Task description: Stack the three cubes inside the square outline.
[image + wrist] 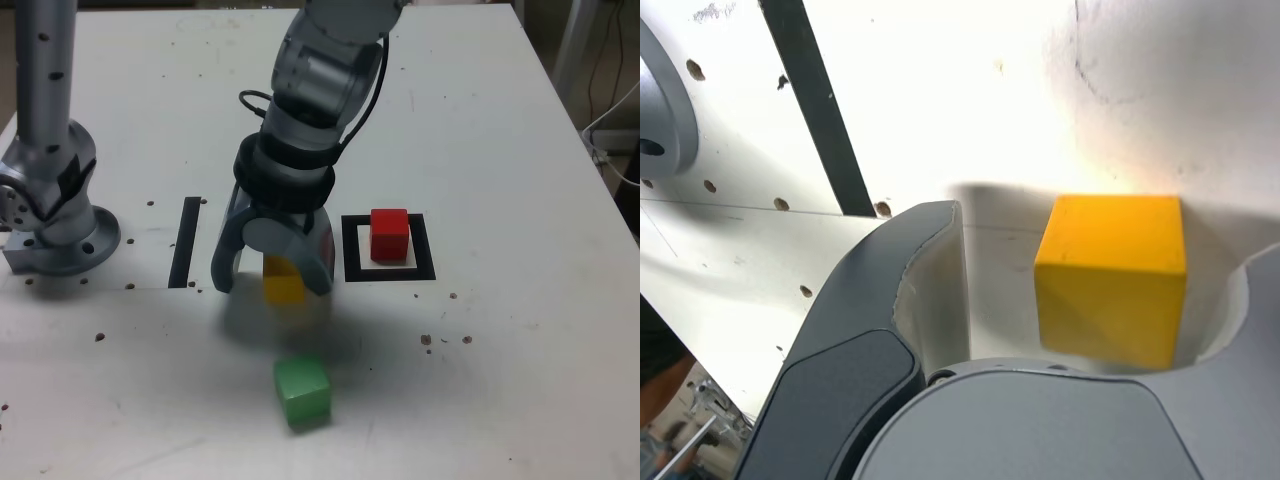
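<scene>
— Red, yellow, green: we count three small matte cubes on the white tabletop (520,150). Where does each sit?

— We see one red cube (389,234) inside the single thick black square outline (390,275); one green cube (302,391) lies apart, nearer the camera.

— And the yellow cube (1112,275)?

— It rests between the spread jaws of our grey end effector (272,275), one straight black strip (184,241) at the exterior view's left.
</scene>
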Controlling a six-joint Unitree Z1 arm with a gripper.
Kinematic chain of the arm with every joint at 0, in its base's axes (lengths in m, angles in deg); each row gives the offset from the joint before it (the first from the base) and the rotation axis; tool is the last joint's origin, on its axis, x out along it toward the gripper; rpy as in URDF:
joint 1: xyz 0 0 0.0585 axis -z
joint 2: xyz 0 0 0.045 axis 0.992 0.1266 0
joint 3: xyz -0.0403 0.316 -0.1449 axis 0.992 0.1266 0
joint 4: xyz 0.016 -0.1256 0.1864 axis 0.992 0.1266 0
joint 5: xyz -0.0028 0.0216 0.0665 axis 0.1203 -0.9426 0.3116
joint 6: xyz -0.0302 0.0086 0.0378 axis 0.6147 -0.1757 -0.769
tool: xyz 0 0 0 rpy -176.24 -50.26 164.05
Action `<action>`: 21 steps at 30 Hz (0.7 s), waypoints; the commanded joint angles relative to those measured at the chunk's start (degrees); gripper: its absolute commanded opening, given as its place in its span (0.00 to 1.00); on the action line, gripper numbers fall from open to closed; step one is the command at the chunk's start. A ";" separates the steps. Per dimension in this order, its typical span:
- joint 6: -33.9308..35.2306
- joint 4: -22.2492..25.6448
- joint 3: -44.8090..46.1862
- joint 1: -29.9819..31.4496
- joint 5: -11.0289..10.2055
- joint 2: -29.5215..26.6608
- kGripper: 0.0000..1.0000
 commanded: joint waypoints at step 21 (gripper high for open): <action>-2.98 -3.20 -0.20 -0.63 0.46 1.15 0.29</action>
